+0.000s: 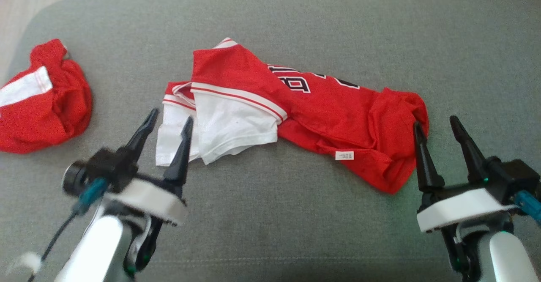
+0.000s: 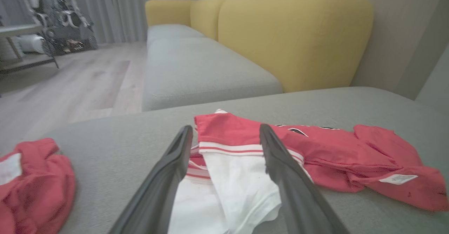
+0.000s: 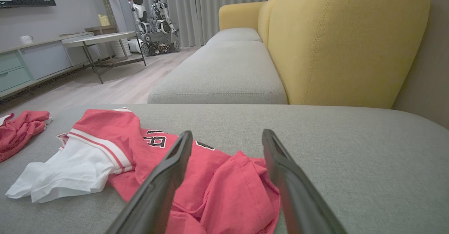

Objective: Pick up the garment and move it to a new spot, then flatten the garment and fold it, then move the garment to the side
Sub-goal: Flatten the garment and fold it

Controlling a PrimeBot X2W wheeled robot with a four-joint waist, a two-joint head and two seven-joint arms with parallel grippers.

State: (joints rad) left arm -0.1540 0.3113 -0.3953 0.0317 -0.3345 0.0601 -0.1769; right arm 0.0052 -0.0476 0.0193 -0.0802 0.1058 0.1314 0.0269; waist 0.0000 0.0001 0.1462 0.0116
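Crumpled red mesh jersey [image 1: 321, 104] with white panel, lying across the middle of the grey fabric cushion [image 1: 270, 214]. Lower left gripper [image 1: 171, 117] and right gripper [image 1: 435, 121], both spread wide and empty, onto white and red ends. Pinch edges fully before lifting together.

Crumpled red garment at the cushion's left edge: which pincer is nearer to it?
Left. The left pincer is to the right of the crumpled red garment, at the jersey's white end; the right pincer is far across, at the jersey's red end.
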